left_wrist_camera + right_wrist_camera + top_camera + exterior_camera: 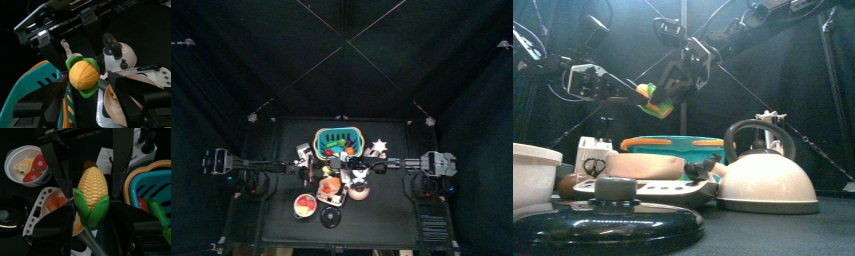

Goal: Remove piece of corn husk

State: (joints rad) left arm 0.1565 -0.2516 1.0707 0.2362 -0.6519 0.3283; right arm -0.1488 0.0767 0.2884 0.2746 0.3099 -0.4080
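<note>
The right gripper clamps one corn cob (648,96) above the teal basket (671,146); the left gripper (83,80) is open. A white kettle (767,170) stands beside the basket.

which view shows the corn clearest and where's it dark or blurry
Right wrist view: the corn is evenly lit, kernels and green husk crisp. Left wrist view: only its tip shows, with jaws black around it. Front view: the near lid is soft. Top view: the table is small amid dark curtains.
</note>
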